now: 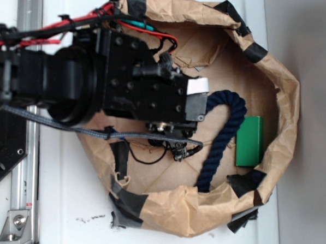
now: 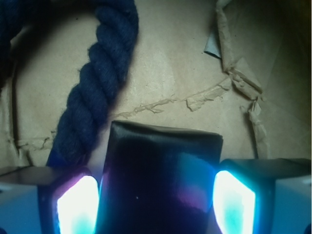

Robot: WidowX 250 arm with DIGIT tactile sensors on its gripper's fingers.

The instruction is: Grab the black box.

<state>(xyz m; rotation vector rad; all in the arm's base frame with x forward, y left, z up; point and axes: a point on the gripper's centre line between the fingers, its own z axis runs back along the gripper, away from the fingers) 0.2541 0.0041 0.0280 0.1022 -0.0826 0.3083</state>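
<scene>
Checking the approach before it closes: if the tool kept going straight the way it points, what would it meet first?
The black box, which already sits between the lit fingers of the tool. The rope lies off to the side. Whether the pads touch the box is unclear.

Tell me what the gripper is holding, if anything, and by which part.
The gripper has the black box between its fingers, one at each side face; whether they press it cannot be told.
</scene>
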